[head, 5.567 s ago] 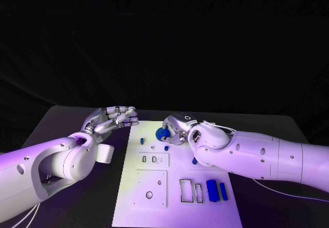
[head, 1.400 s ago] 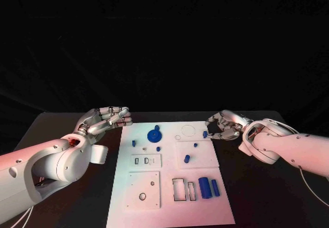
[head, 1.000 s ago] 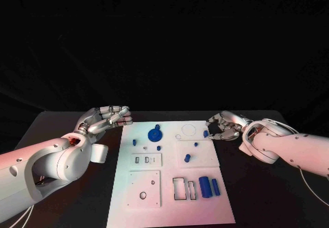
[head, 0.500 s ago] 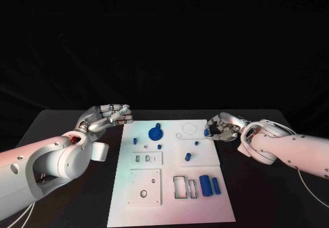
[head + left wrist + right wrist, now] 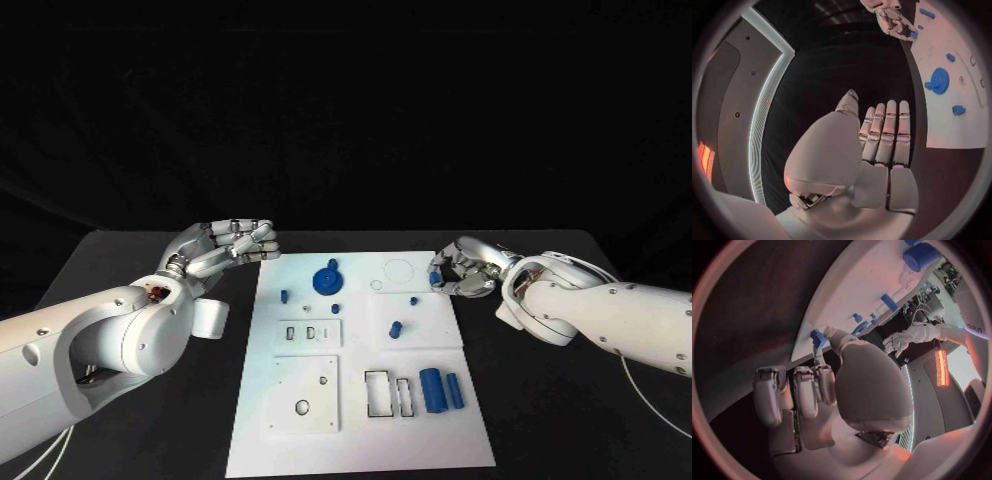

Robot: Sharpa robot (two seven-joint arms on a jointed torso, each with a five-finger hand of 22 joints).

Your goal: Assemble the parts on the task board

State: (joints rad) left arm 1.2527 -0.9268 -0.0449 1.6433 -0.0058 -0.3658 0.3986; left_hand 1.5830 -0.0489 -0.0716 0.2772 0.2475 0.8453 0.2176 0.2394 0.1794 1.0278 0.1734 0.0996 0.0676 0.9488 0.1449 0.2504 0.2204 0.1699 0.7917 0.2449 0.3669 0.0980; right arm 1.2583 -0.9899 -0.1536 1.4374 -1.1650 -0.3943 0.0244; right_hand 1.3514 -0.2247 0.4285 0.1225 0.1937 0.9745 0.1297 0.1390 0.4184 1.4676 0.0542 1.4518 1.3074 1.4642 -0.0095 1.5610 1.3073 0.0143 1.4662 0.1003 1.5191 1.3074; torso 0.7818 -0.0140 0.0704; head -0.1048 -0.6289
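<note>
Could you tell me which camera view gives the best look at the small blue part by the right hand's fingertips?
The right wrist view: the small blue part sits at the task board edge against the right hand fingertips. In the head view it is a speck beside the fingers; in the left wrist view it is tiny and distant.

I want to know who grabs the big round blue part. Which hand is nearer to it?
Left. The left hand hovers just off the board's edge beside the round blue part; the right hand is across the task board, at its opposite edge.
</note>
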